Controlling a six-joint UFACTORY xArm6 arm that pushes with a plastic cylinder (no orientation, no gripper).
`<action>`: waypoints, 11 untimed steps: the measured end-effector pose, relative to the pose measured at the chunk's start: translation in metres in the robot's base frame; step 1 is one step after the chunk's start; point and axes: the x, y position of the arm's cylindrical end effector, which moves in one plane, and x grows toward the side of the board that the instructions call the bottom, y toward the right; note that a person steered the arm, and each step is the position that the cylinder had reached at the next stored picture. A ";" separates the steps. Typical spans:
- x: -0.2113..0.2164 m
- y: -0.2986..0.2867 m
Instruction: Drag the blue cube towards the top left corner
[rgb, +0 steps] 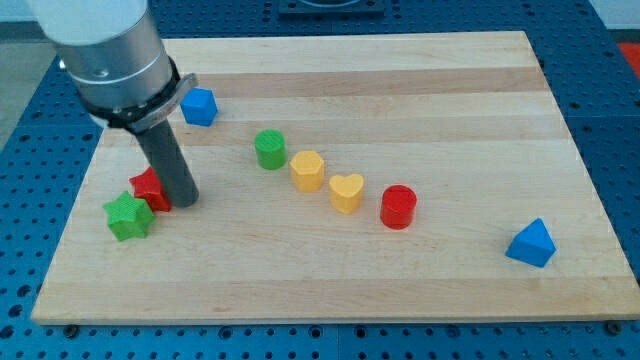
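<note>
While our rod stands low at the view's left, our tip (183, 199) rests on the pale, striped wooden worktop (420, 270), touching or almost touching the red block (149, 188) just to its left; we carry no fingers, so there is nothing to open or close.

Going from left to right, the blocks look like smooth, matte plastic. A green star-shaped block (128, 217) sits below and left of our tip, against the red block, whose shape we cannot make out because the rod partly covers it. The blue cube (199, 106), the task's block, lies well above our tip and slightly right, near the worktop's top left part, beside the arm's grey cylinder (105, 50). Right of our tip runs a descending row: a green cylinder (270, 149), a yellow faceted block (308, 170), a yellow heart (346, 192) and a red cylinder (398, 206). Far to the right stands a blue wedge-like block (531, 243).

We count eight blocks: two green, two red, two yellow, two blue.

Around the worktop lies a blue perforated surface (30, 140). Between our tip and the blue cube only bare wood shows.
</note>
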 end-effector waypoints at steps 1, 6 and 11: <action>-0.042 0.002; -0.128 0.002; -0.176 -0.013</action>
